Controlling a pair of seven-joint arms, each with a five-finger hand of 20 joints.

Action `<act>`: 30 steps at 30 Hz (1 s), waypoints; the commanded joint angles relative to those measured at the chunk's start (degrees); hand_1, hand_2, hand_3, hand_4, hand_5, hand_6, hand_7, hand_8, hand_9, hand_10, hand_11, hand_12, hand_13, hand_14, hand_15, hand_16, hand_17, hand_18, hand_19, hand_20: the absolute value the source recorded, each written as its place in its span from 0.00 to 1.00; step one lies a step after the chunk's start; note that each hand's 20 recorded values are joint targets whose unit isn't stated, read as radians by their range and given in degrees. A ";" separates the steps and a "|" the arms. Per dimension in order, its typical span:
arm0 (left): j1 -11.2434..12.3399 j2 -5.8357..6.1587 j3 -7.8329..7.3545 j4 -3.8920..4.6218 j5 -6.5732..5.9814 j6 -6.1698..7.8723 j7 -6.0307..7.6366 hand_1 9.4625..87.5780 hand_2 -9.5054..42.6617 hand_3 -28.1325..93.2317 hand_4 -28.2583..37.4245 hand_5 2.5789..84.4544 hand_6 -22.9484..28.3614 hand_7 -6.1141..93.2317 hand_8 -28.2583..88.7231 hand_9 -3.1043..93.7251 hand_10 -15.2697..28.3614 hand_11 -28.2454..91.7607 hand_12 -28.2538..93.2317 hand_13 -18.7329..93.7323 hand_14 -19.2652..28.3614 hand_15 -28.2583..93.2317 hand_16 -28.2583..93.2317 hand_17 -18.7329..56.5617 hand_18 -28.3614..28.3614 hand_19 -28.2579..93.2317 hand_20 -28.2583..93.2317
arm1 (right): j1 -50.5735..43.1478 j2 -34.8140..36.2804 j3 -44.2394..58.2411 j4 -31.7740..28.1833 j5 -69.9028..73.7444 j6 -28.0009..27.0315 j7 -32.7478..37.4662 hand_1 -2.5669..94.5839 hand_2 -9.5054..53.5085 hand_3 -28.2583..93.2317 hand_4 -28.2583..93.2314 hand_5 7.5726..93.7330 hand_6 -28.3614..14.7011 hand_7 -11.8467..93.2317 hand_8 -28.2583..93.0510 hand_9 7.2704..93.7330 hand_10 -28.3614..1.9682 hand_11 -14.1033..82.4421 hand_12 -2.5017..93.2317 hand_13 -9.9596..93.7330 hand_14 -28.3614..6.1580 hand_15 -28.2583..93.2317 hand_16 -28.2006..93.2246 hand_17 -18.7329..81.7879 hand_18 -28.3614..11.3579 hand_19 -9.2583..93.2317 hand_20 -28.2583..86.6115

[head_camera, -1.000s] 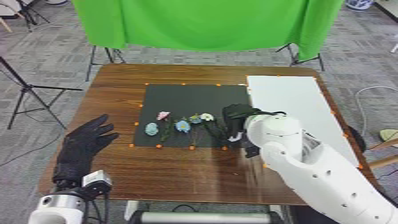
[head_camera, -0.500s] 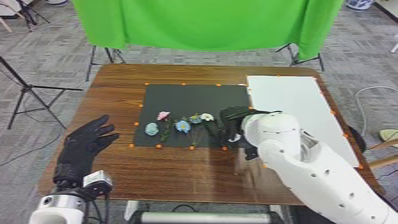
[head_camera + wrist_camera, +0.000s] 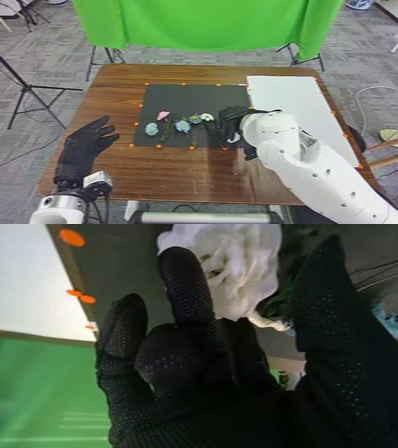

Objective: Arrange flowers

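White ruffled fabric flower [image 3: 244,259] at my black-gloved right hand [image 3: 213,419].
Whether I grip it, I cannot tell.

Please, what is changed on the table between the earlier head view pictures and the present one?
The right hand has shifted slightly to the left. Whether it took or released anything, I cannot tell. The left hand, the pink flower and the blue flower with the pale centre stayed in place.

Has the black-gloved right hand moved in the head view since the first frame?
Yes, the right hand has shifted slightly left, and is by the small white flower at the dark rectangular mat.
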 commanded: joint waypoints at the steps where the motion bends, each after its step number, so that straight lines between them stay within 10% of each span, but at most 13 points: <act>1: 1.54 0.04 0.41 -0.35 -0.18 1.02 0.35 0.22 0.32 0.91 0.17 0.48 0.69 0.20 0.16 0.41 0.82 0.50 0.30 0.42 0.97 0.71 0.14 0.16 0.93 0.79 0.17 | 1.51 1.15 0.33 -0.71 0.00 -0.37 1.25 0.34 0.00 0.94 0.01 0.33 0.48 0.23 0.14 0.75 0.28 0.58 0.21 0.81 0.46 0.98 0.37 0.45 0.00 0.95 0.51; 14: 2.43 0.84 1.09 -0.05 -1.18 2.31 2.78 0.22 0.32 0.91 0.17 0.48 0.69 0.20 0.16 0.41 0.82 0.49 0.30 0.42 0.97 0.71 0.14 0.16 0.93 0.79 0.17 | 0.91 3.16 3.18 -3.30 4.55 5.66 1.97 0.31 0.00 0.93 0.02 0.28 0.49 0.23 0.14 0.72 0.19 0.52 0.19 0.79 0.44 0.96 0.36 0.45 0.00 0.94 0.52; 24: 4.97 1.71 -0.23 -0.04 -3.62 5.52 8.96 0.18 0.32 0.89 0.10 0.42 0.63 0.19 0.16 0.35 0.75 0.44 0.29 0.39 0.94 0.65 0.14 0.14 0.93 0.76 0.16 | -15.62 5.02 23.58 -8.34 31.81 37.11 1.26 0.20 0.22 0.96 0.02 0.33 0.53 0.28 0.13 0.51 0.13 0.39 0.17 0.59 0.21 0.83 0.28 0.33 0.00 0.73 0.43; 30: 6.24 0.80 -2.59 -0.33 -3.44 5.50 8.84 0.17 0.32 0.89 0.07 0.41 0.61 0.19 0.16 0.34 0.73 0.42 0.30 0.38 0.92 0.62 0.16 0.14 0.92 0.74 0.18 | -20.61 5.93 27.75 -8.39 42.82 52.63 -3.83 0.19 0.26 0.97 0.02 0.39 0.57 0.31 0.11 0.49 0.19 0.35 0.16 0.53 0.16 0.64 0.27 0.30 0.00 0.66 0.38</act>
